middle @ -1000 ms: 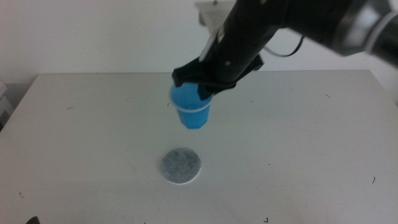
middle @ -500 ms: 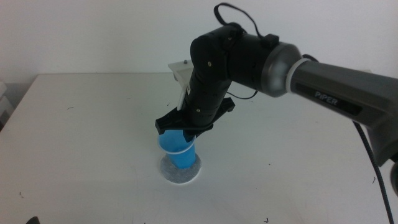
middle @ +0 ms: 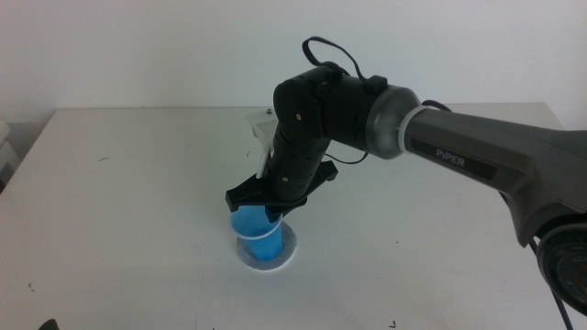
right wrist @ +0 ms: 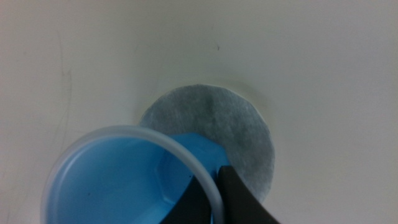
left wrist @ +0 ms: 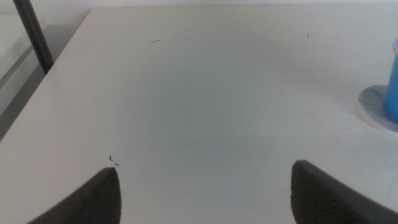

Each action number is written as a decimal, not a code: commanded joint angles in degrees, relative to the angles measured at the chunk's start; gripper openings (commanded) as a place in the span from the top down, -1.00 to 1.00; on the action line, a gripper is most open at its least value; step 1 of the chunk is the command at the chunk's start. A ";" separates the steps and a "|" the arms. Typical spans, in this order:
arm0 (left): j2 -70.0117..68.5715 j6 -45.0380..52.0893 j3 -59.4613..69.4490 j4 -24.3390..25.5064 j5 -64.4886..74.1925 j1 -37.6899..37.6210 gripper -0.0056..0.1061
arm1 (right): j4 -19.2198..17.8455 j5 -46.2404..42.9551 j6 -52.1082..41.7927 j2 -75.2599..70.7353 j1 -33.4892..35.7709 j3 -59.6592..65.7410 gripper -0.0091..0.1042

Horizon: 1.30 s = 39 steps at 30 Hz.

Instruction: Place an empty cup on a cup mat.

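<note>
The left gripper (left wrist: 205, 186) waits with its jaws spread, at the table's (middle: 138, 183) left. The cup (middle: 256, 235), probably light, thin and easily squashed, is best pinched at its rim; it stands on the mat (middle: 286, 254). The right gripper (middle: 263, 203) pinches that rim from above.

The small bright blue plastic cup (middle: 257, 233) with a pale rim stands upright and empty. It rests on the flat round mottled grey mat (middle: 286, 251).
</note>
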 commanded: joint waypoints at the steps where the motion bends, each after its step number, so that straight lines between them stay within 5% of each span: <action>1: -0.33 -0.21 -0.34 0.06 -3.83 0.06 -0.98 | -0.06 -2.15 -0.12 -3.11 0.02 -1.22 0.86; 13: -0.33 -0.21 -0.34 0.06 -3.83 0.06 -0.98 | -0.30 -1.95 -2.26 -2.73 0.02 -1.22 0.85; 29: -0.33 -0.21 -0.34 0.06 -3.83 0.06 -0.98 | -0.69 -2.17 -2.57 -5.62 0.02 -1.31 -0.38; 39: -0.33 -0.21 -0.34 0.06 -3.83 0.06 -0.98 | -5.27 0.20 -3.34 -19.54 -1.87 -1.31 -0.55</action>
